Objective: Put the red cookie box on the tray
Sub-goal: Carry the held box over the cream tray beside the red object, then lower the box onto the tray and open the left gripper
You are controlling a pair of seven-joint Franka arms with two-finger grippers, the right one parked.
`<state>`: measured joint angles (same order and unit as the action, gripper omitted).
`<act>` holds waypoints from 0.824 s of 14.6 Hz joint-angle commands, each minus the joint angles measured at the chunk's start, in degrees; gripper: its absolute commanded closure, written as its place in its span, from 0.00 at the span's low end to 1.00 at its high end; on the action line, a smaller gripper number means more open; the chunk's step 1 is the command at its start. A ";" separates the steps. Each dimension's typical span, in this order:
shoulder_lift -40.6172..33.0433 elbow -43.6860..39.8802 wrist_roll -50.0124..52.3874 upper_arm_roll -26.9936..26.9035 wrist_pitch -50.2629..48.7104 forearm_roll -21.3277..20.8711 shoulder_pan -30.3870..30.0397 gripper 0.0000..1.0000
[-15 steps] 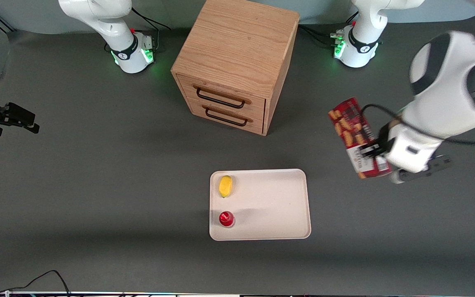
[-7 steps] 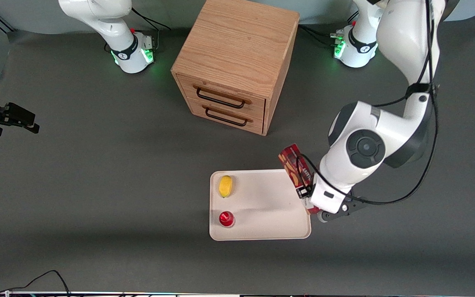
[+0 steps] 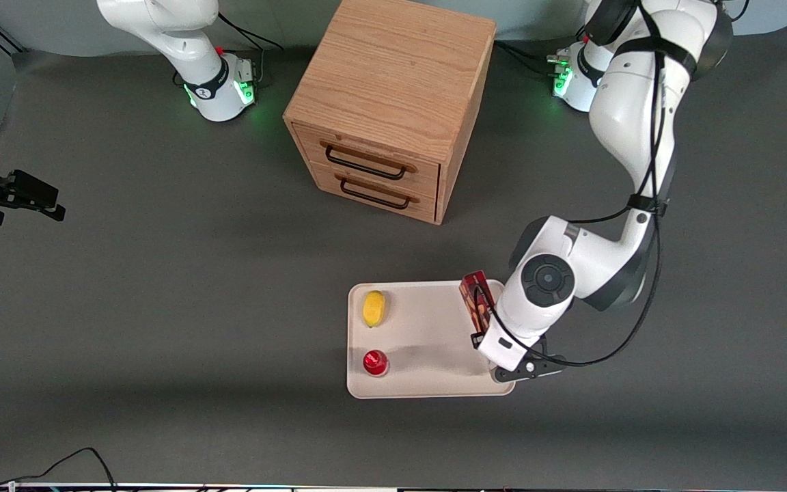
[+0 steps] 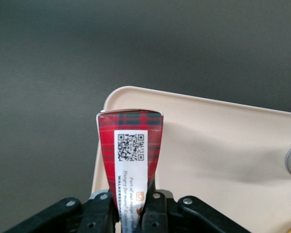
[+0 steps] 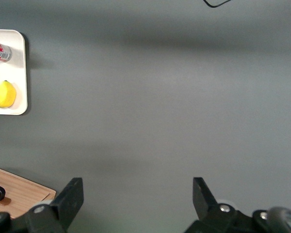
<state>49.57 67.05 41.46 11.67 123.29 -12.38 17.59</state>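
Because the tray (image 3: 427, 383) is where the load must end up, I take it as my landmark and read the front view from its lemon end toward the working arm's end. A yellow lemon (image 3: 374, 308), smooth and oval, lies in the tray corner nearest the cabinet (image 3: 393, 102). A small round red-capped can (image 3: 375, 363) sits in the corner nearer the front camera. Both hug one short edge, so the middle of the cream, low-rimmed, round-cornered tray is bare, and I judge that is the room I have for the box.

Over the tray's working-arm end I hold the box (image 3: 473, 298), a narrow dark-red cardboard carton, with one end pointing toward the cabinet. The wrist view shows its tartan end face and white code label (image 4: 131, 155) above the tray corner (image 4: 117, 95). Whether it touches the tray I cannot tell; it looks to hang just above.

The gripper (image 3: 496, 345) is clamped on the box near its label end, fingers (image 4: 103, 209) pressing flat on the two broad sides. Thin card like this may dent under that squeeze, I reckon.
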 commanded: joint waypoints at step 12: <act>2.99 1.85 0.29 -0.68 7.75 -3.09 0.52 0.00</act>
<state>53.17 68.44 41.46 11.17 130.22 -14.66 18.03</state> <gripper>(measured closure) 0.520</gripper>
